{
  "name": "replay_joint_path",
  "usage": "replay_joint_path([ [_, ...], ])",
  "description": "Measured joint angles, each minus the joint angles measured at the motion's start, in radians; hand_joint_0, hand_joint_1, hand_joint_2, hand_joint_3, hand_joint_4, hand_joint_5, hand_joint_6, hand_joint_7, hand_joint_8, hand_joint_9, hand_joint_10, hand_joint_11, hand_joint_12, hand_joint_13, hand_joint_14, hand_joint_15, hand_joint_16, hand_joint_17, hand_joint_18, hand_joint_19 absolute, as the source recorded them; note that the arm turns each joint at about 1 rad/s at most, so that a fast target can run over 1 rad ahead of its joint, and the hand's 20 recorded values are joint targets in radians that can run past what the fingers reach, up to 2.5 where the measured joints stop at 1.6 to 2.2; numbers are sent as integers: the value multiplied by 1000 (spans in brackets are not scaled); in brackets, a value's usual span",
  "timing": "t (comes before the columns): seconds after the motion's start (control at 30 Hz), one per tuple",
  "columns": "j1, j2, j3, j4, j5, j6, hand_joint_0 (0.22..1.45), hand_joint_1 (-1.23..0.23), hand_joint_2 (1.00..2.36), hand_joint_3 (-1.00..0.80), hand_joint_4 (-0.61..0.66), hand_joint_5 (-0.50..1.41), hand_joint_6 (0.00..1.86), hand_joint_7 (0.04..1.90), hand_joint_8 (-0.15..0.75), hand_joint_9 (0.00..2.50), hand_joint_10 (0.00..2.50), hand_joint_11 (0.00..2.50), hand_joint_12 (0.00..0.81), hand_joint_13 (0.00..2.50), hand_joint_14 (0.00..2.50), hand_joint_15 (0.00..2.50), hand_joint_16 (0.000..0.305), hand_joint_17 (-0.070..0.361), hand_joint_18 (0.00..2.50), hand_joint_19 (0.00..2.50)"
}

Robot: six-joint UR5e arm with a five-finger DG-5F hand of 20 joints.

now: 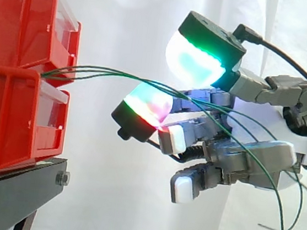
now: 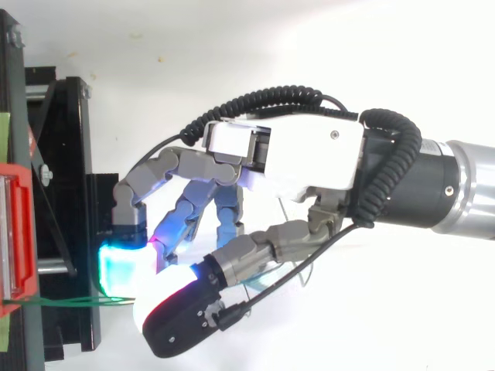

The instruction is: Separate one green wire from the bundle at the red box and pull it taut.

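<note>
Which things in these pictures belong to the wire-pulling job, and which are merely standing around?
Belong to the job: green wires; red bins, where the wires come out; robot hand.

Merely there: black stand under the bins; white curtain behind.

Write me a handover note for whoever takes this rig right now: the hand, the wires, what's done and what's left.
Hand: open, at the green wires. The wires run between its two big glowing pads, which stand apart; no pinch visible.
Wires: they come out between the stacked red bins on the black stand, run together to the hand, then fan out and droop slack past it.
Done: the hand is in among the bundle.
Left: pinch a single wire, draw it clear of the others and pull it taut.
</note>
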Motion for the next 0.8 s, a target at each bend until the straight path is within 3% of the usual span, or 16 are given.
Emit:
replay_joint_path([
  [0.23,0,0,-1,2,1,-5,545,-608,1000,-500,199,-217,882,873,352,1181,21,948,375,1840,21,1187,57,128,1047,463],
  [0.33,0,0,-1,2,1,-8,545,-606,1000,-500,204,-217,881,875,349,1258,21,1155,372,1888,17,1264,57,129,1052,465],
  [0.6,2,0,-1,1,3,-11,545,-601,1000,-500,198,-218,881,877,331,1293,19,1280,365,1901,13,1339,58,130,1057,480],
  [0.8,4,0,0,0,5,-16,546,-603,1000,-500,203,-217,882,866,321,1410,7,1510,352,1925,8,1392,59,132,1062,481],
])
